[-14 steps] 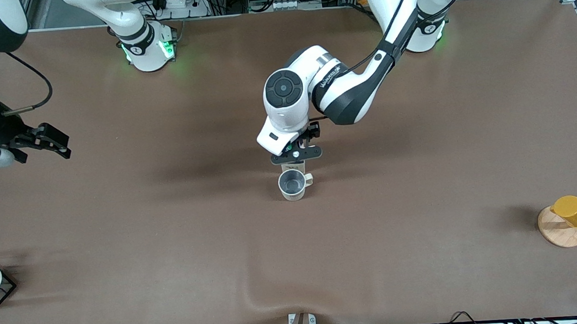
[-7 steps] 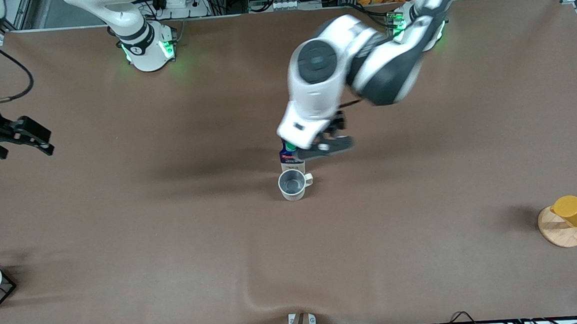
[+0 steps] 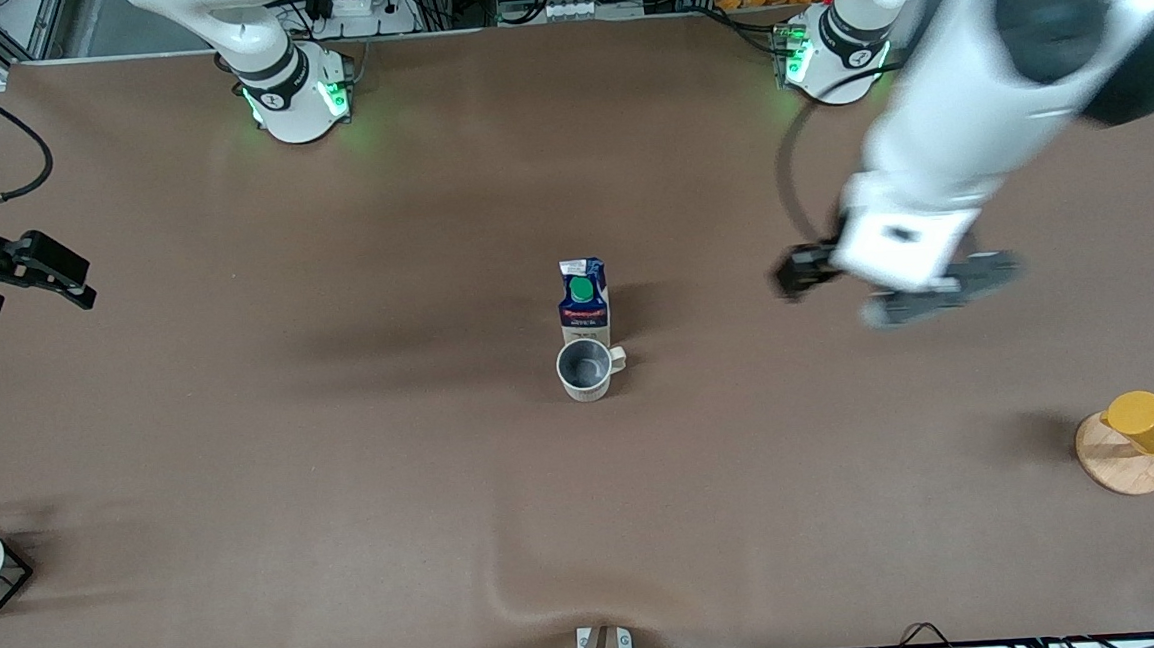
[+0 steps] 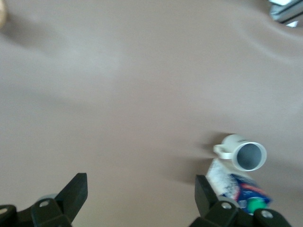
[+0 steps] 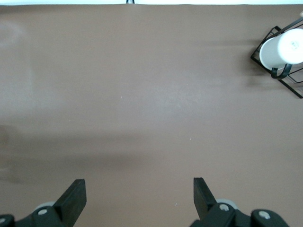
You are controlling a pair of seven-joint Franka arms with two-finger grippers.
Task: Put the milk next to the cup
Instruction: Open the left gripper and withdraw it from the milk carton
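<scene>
Brown table (image 3: 345, 458) — milk (image 3: 584, 304) upright, cap up, just beside cup (image 3: 585, 369).

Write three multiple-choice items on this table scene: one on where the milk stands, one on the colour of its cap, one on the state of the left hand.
1. Where does the milk stand?
A. On the wooden disc
B. Beside the cup, farther from the front camera
C. In the wire rack

2. What colour is the milk's cap?
A. Green
B. Yellow
C. Red

3. What is the state of the left hand?
A. Shut on the milk
B. Shut on the cup
C. Open and holding nothing

Answers: B, the carton stands upright just above the cup in the front view; A, a round green cap shows on top; C, the left wrist view shows its fingers spread over bare table.
</scene>
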